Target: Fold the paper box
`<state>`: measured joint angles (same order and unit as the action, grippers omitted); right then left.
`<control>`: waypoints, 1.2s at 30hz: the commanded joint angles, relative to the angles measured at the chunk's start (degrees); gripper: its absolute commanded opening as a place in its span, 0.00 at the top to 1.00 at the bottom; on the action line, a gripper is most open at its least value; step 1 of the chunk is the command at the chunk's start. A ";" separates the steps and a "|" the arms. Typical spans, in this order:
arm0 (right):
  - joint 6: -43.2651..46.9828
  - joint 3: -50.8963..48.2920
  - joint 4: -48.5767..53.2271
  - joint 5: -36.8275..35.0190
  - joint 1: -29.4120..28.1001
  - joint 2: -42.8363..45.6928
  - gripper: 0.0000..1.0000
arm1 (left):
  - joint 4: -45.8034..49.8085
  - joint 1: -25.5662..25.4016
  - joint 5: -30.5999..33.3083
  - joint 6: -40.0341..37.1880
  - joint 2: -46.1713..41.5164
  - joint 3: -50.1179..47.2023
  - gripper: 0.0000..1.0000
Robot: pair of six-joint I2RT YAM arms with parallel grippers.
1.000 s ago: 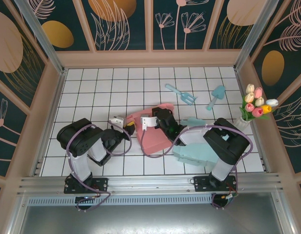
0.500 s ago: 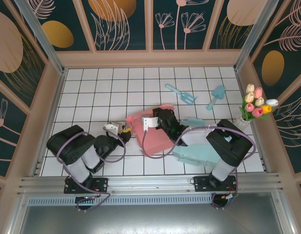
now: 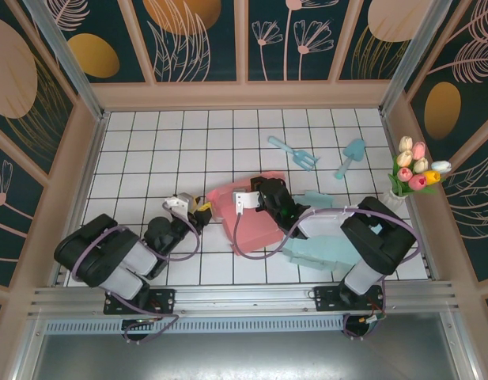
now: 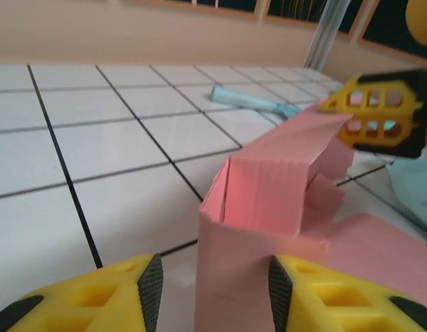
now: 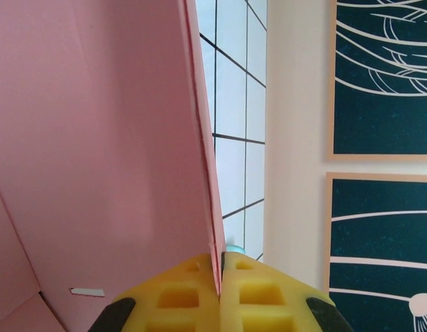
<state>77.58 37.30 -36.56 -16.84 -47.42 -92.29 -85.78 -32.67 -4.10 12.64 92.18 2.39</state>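
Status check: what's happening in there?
Right fingers shut on wall of pink paper box. Left fingers open at its corner. Flat light-blue cardboard lies beside it.

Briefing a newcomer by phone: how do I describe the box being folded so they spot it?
Look at the middle of the white tiled table. The pink paper box lies there partly folded, its edge pinched by the right gripper; the flat paper beside it is pale blue.
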 commanded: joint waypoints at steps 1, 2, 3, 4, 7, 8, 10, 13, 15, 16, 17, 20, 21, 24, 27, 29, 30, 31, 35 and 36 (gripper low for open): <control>-1.58 -1.70 3.95 2.09 0.57 1.53 1.00 | -5.00 0.50 -3.55 -0.35 3.36 0.94 0.53; -1.63 -1.66 3.95 2.38 0.57 1.50 1.00 | -5.27 0.50 -4.66 -0.20 3.94 1.39 0.53; -1.73 -1.62 3.95 2.53 0.58 1.43 1.00 | -5.19 0.50 -5.62 0.10 4.47 1.98 0.53; -1.82 -1.53 4.03 2.66 0.57 1.20 1.00 | -5.23 0.50 -6.82 0.44 5.04 2.59 0.54; -1.82 -1.27 3.95 2.34 0.67 0.29 1.00 | -7.03 0.52 -9.51 1.78 7.61 3.71 0.54; -1.81 -1.22 3.95 2.30 0.58 0.09 1.00 | -7.86 0.50 -9.86 2.16 8.22 3.97 0.55; -1.82 -1.18 3.86 2.28 0.63 -0.22 1.00 | -8.48 0.49 -9.97 2.71 9.27 4.60 0.56; -1.91 -1.09 3.92 2.54 0.61 -0.36 1.00 | -8.27 0.44 -9.64 3.31 11.00 5.89 0.58; -1.96 -1.00 3.86 2.69 0.57 -0.47 1.00 | -9.10 0.50 -9.53 3.97 12.05 6.26 0.58; -1.99 -1.00 3.90 2.64 0.57 -0.60 1.00 | -9.79 0.50 -9.65 4.28 12.48 6.17 0.58; -1.92 -1.00 3.86 2.65 0.53 -0.64 1.00 | -10.57 0.43 -10.10 4.56 12.75 6.13 0.58; -1.91 -0.86 3.92 2.64 0.57 -0.81 1.00 | -10.44 0.41 -11.18 5.08 12.74 6.43 0.56; -2.04 -0.77 3.88 2.68 0.57 -0.93 1.00 | -10.00 0.41 -11.36 5.03 12.74 6.71 0.56; -2.08 -0.96 3.97 2.64 0.57 -0.84 1.00 | -9.46 0.41 -11.28 4.78 13.47 7.25 0.56; -2.08 -1.00 4.03 2.69 0.49 -0.56 1.00 | -9.73 0.41 -10.78 4.60 14.60 7.60 0.56; -2.21 -1.00 4.17 2.78 0.40 -0.45 1.00 | -9.68 0.43 -10.28 4.74 15.23 8.10 0.56; -2.17 -1.00 4.27 2.77 0.35 -0.52 1.00 | -9.66 0.46 -10.30 4.79 15.46 8.48 0.56; -2.02 -1.00 4.24 2.77 0.29 -0.60 1.00 | -9.66 0.43 -10.32 4.95 15.62 8.69 0.55; -2.04 -0.83 4.22 2.56 0.27 -0.99 1.00 | -9.65 0.35 -11.40 5.56 15.67 9.36 0.55; -2.00 -0.82 4.21 2.60 0.31 -1.01 1.00 | -9.63 0.32 -11.71 5.68 15.73 9.45 0.54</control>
<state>77.43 36.95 -35.75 -16.86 -46.70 -91.90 -91.50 -32.51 -15.11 17.12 106.85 10.41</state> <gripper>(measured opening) 0.048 0.454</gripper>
